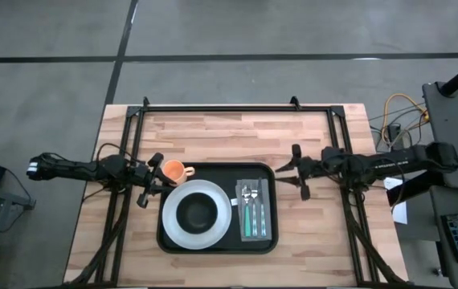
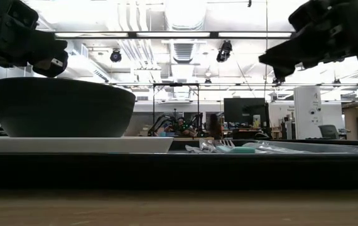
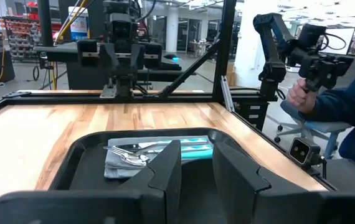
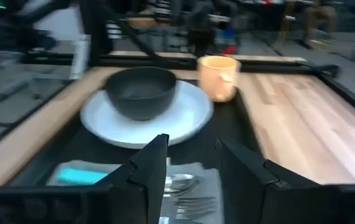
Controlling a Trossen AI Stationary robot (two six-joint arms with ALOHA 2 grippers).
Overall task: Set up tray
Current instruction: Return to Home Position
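Note:
The black tray (image 1: pixel 213 250) lies on the wooden table between both arms. On it sit a white plate (image 1: pixel 218 226) carrying a dark bowl (image 1: pixel 197 212), an orange cup (image 1: pixel 173 170) in its far left corner, and a grey napkin (image 1: pixel 255 229) with cutlery (image 1: pixel 250 201) on top. My left gripper (image 1: pixel 149 180) is open and hovers just left of the cup, raised above the bowl's height in the low view (image 2: pixel 25 41). My right gripper (image 1: pixel 298 172) is open and hovers off the tray's right edge, raised too (image 2: pixel 304 37). From the right wrist, the cup (image 4: pixel 218 76) and bowl (image 4: pixel 141 91) stand beyond the fingers.
A black metal frame (image 1: pixel 237 107) runs along the table's far edge and down both sides. Bare wood (image 1: pixel 237 136) lies between the tray and the far rail. Beyond the table's near side, a person's hand (image 3: pixel 299 93) and blue sleeve (image 3: pixel 345 115) show at another arm.

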